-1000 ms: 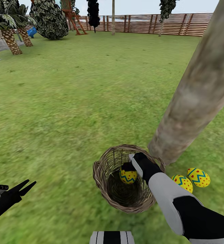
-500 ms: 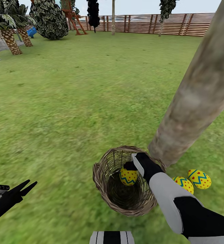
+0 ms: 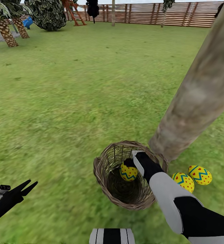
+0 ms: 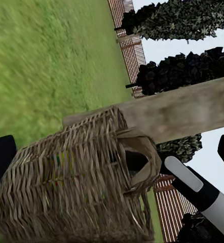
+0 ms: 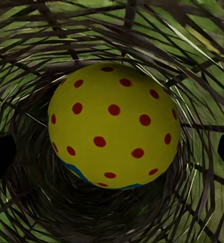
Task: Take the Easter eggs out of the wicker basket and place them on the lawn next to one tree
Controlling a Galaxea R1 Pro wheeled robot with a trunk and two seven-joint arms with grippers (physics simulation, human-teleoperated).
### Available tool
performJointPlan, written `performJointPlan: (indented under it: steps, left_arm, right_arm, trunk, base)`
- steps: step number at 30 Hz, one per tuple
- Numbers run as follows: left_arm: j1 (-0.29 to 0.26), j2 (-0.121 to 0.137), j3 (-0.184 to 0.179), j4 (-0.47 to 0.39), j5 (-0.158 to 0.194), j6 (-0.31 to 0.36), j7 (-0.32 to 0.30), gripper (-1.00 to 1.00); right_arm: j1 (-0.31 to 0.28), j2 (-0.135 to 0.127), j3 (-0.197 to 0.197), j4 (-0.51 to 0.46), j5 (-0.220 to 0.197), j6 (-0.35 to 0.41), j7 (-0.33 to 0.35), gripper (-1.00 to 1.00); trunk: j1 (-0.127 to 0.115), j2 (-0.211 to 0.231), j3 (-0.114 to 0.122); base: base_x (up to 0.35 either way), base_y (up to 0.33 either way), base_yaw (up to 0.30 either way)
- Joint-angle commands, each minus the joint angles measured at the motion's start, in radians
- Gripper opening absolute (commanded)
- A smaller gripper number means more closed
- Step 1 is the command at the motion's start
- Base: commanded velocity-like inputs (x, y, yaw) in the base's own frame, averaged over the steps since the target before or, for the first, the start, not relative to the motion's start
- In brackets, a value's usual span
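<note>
Inside wicker basket (image 3: 105, 176) rim, right fingers (image 3: 128, 163) straddle egg (image 3: 128, 172)

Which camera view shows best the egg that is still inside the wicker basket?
The right wrist view: the egg is large and central there, with its red dots and a blue band clear against the basket weave. In the head view it is small, partly behind the right gripper. In the left wrist view the weave screens it.

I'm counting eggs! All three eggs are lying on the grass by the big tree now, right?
Not quite. Two Easter eggs lie on the lawn by the tree; the third egg is inside the wicker basket, as the head view shows.
</note>
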Motion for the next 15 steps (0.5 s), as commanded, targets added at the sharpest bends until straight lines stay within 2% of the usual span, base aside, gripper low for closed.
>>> performJointPlan:
  steps: [1, 15]
  left_arm:
    - [0.000, 0.000, 0.000, 0.000, 0.000, 0.011, -0.003, 1.00]
    - [0.000, 0.000, -0.001, 0.000, -0.001, 0.011, -0.003, 1.00]
  right_arm:
    - [0.001, 0.000, -0.001, 0.006, -0.023, -0.002, -0.006, 1.00]
    - [0.001, 0.000, 0.000, 0.006, -0.024, -0.035, 0.003, 1.00]
  trunk:
    - [0.000, 0.000, -0.005]
    - [0.007, -0.004, -0.059]
  base:
    - [0.000, 0.000, 0.000]
    - [0.000, 0.000, 0.000]
